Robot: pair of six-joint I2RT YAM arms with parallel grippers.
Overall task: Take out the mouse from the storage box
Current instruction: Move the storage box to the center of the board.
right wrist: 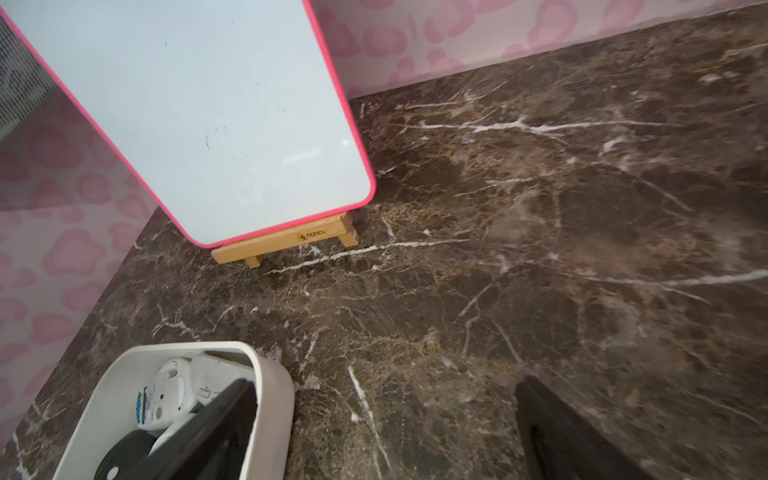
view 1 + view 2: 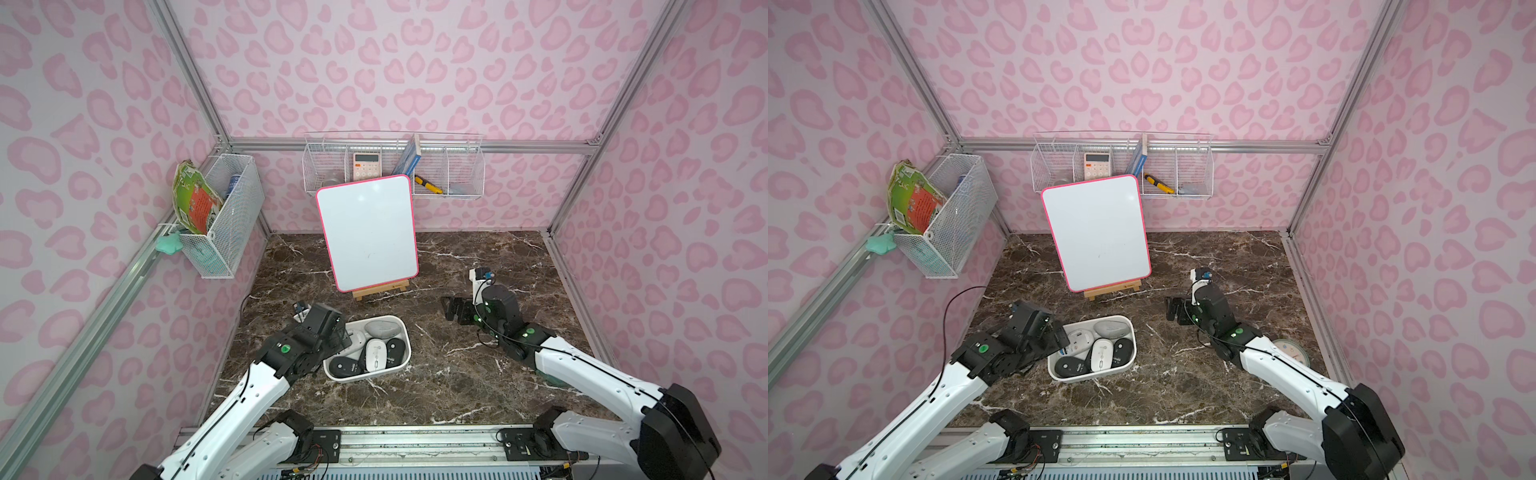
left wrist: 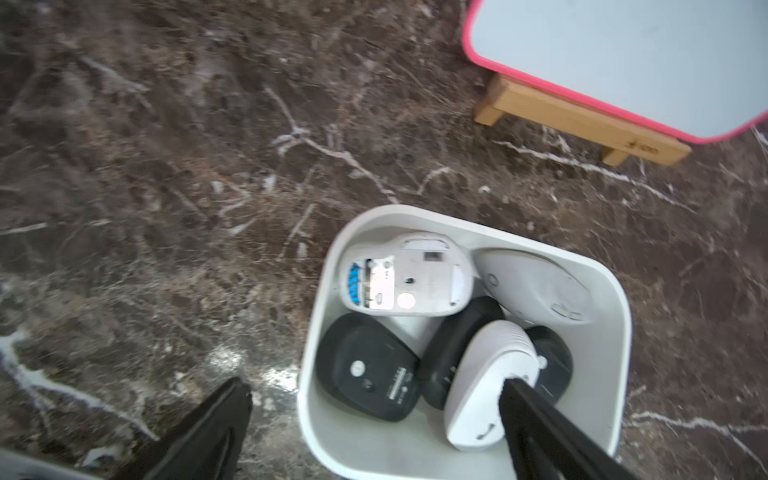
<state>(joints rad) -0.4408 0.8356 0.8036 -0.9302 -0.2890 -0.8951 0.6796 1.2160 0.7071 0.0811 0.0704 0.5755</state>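
My left claw (image 3: 376, 384) hangs spread wide and empty above the shallow white plastic storage box (image 3: 619, 316), one finger outside its wall, the other over the white oval mouse (image 3: 486, 386) lying topmost on the black mice (image 3: 365, 374), probably my easiest pick; my right claw (image 1: 382, 399), equally wide and empty, hovers aside over the brown marble table (image 1: 540, 208).

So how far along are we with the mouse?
Done: nothing; no mouse shows on the table, several lie in the box. In hand: the left gripper hangs open over the box, one finger by the white mouse. The right gripper is open and empty, aside. To do: grasp, lift out, set down.
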